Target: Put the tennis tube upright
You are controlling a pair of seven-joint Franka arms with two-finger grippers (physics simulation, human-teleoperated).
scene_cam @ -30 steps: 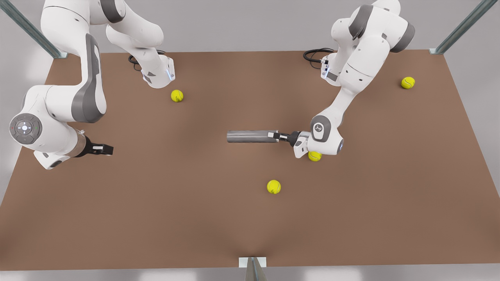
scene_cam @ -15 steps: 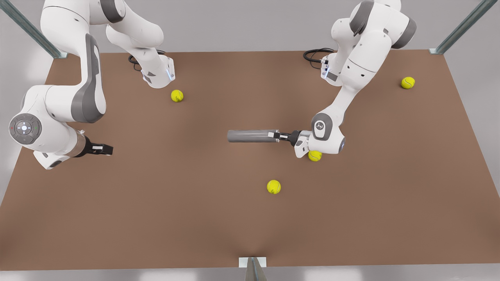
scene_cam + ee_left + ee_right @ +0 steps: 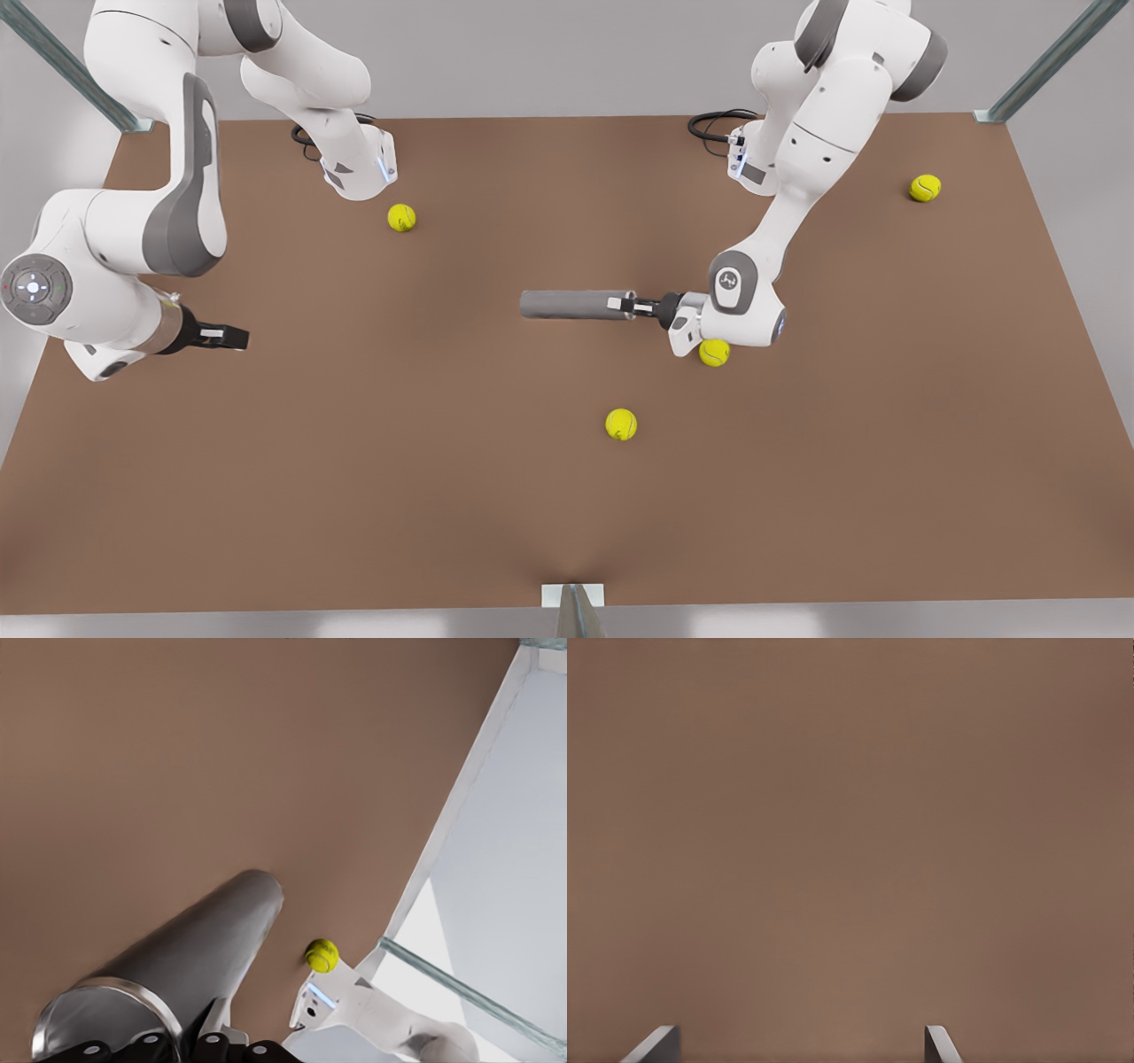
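The tennis tube [image 3: 571, 304] is a dark grey cylinder lying level near the middle of the brown table, its long axis running across the front view. My left gripper [image 3: 620, 305] reaches in from the front view's right and is shut on the tube's right end. The left wrist view shows the tube [image 3: 195, 966] stretching away from the gripper [image 3: 177, 1050], with its silvery rim [image 3: 106, 992] close to the fingers. My right gripper [image 3: 226, 337] hangs over the table at the front view's left, far from the tube. It is open, with nothing between its fingertips [image 3: 656, 1043].
Several yellow tennis balls lie on the table [image 3: 354, 496]: one [image 3: 714, 353] just under my left wrist, one [image 3: 621, 424] nearer the front edge, one [image 3: 401, 217] by the right arm's base, one [image 3: 925, 188] far right. Metal frame posts [image 3: 62, 66] stand at the corners.
The tube and my left gripper have shifted slightly up and to the right in the front view. My right arm has drawn back a little toward the front view's left.
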